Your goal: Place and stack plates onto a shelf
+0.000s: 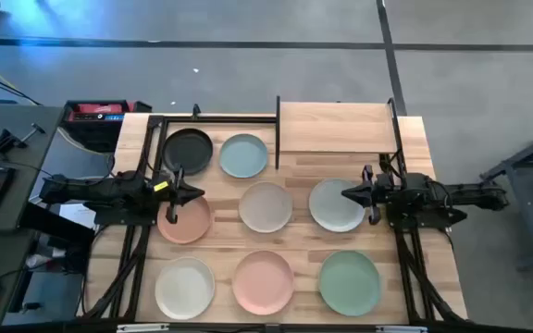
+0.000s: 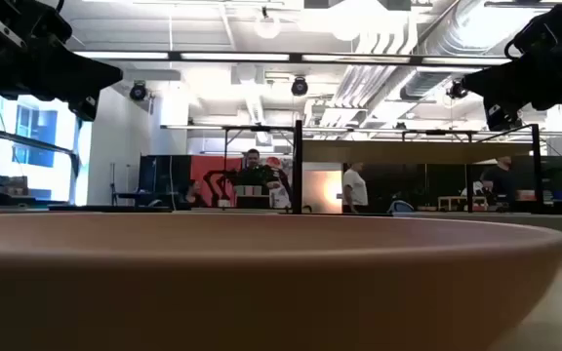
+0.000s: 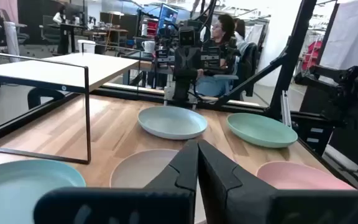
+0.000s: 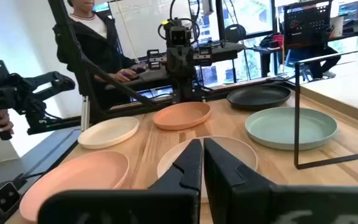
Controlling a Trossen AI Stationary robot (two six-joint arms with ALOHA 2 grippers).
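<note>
overhead downward, low level, wrists facing

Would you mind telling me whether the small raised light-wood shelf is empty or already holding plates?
Empty: the small raised light-wood shelf shows bare board from above; all eight plates lie on the table.

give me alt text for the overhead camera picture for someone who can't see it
Eight plates lie in three rows on a wooden table, none yet on the empty shelf at the far edge. The left gripper, shut, hovers over the orange plate; the right gripper, shut, over the pale blue-grey plate.
</note>
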